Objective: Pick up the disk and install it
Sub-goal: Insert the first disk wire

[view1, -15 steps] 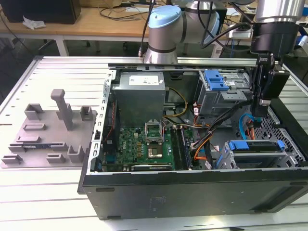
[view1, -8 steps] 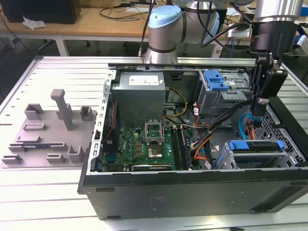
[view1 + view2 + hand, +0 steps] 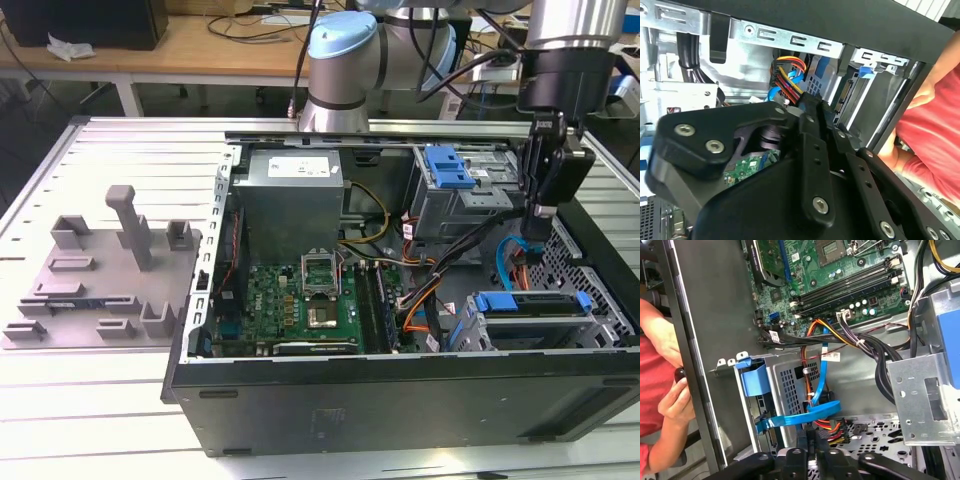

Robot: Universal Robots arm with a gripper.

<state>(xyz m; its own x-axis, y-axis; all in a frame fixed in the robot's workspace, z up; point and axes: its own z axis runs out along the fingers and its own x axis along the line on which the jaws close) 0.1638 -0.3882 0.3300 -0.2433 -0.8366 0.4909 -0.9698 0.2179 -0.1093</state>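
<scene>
1. Silver slatted metal makes up the surface (image 3: 100, 400). On it sit a big open black computer case (image 3: 400, 400) and a grey plastic fixture with upright posts (image 3: 100, 290).
2. The disk (image 3: 530, 305) is a flat silver-grey metal hard drive with blue plastic rails. It looks to be sitting inside a grey metal cage with little holes (image 3: 790, 385), in the corner of the case at the exterior view's right.
3. I think the disk is stiff and a bit heavy for how big it is. It could get hurt by a bump or a drop. The metal faces look smooth and slippery, so the blue rails along its edges seem the best place to hold it.
4. The hand (image 3: 538, 235) hangs at a tilt from the thick silver arm (image 3: 570, 40), inside the case, near the cage and above it. Its fingers (image 3: 812, 106) look only partly shut.
5. A thin blue flat cable (image 3: 820, 385) loops just beside the cage, close to the hand.
6. A person's hand (image 3: 672, 395) waits outside the case wall.
</scene>
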